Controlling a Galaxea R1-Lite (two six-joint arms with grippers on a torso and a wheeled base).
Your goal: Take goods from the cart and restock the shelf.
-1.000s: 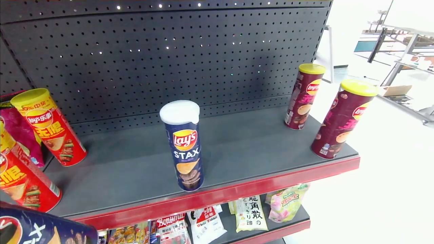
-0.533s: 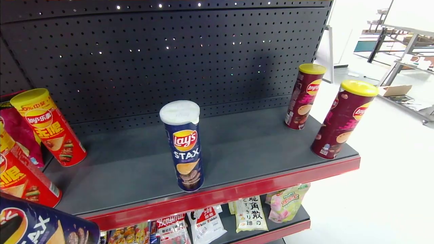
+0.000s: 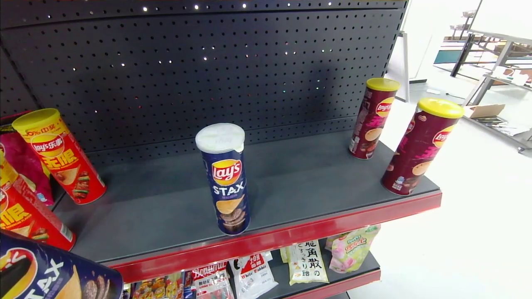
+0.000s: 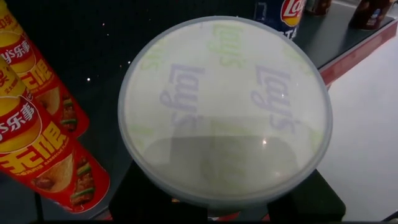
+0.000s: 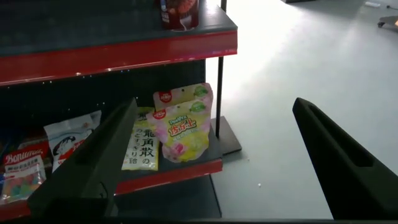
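My left gripper (image 4: 227, 210) is shut on a blue chip can (image 4: 224, 112), whose pale plastic lid faces the wrist camera. In the head view this can (image 3: 50, 274) leans at the bottom left, just below the front edge of the dark shelf (image 3: 291, 182). A matching blue can (image 3: 226, 182) stands upright near the shelf's front middle. My right gripper (image 5: 217, 168) is open, low beside the shelving, with nothing between its fingers.
Two red cans (image 3: 58, 155) (image 3: 25, 216) stand at the shelf's left, two maroon cans (image 3: 374, 118) (image 3: 419, 147) at its right. Bare shelf lies on both sides of the standing blue can. Snack bags (image 3: 307, 257) fill the lower shelf (image 5: 174, 177).
The held blue can has risen further into the head view's bottom left corner. The cans on the shelf stand as before.
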